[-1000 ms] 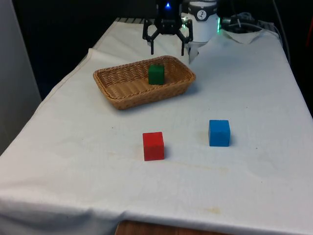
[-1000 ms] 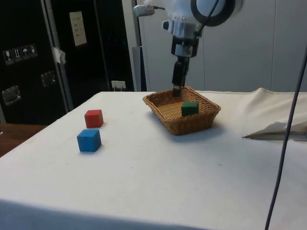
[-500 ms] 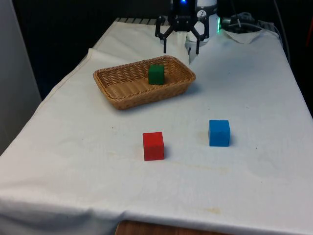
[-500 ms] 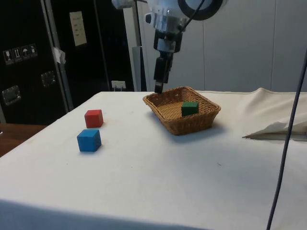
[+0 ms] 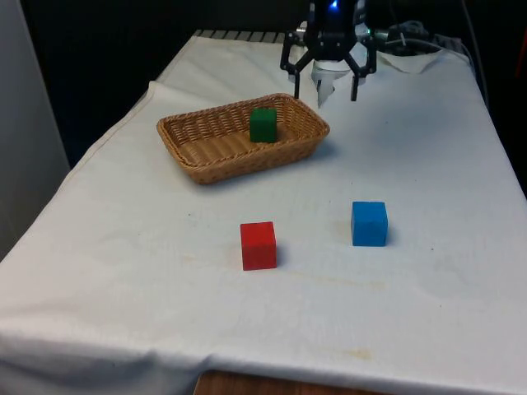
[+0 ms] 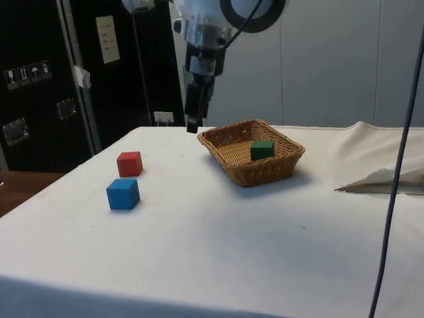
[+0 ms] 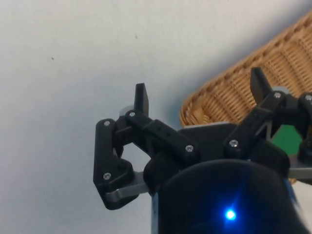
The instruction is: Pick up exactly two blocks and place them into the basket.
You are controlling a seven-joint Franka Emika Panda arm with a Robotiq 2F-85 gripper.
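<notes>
Hovering: gripper (image 5: 326, 85) empty, fingers spread, just beyond basket (image 5: 206, 156) rim | green block (image 5: 263, 124) inside basket | red block (image 5: 258, 245) and blue block (image 5: 369, 223) on cloth, well short of basket | step: fetching second block | next: descend over one, close.

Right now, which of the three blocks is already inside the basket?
The green block: it sits inside the wicker basket, while the red block and the blue block rest on the white cloth.
</notes>
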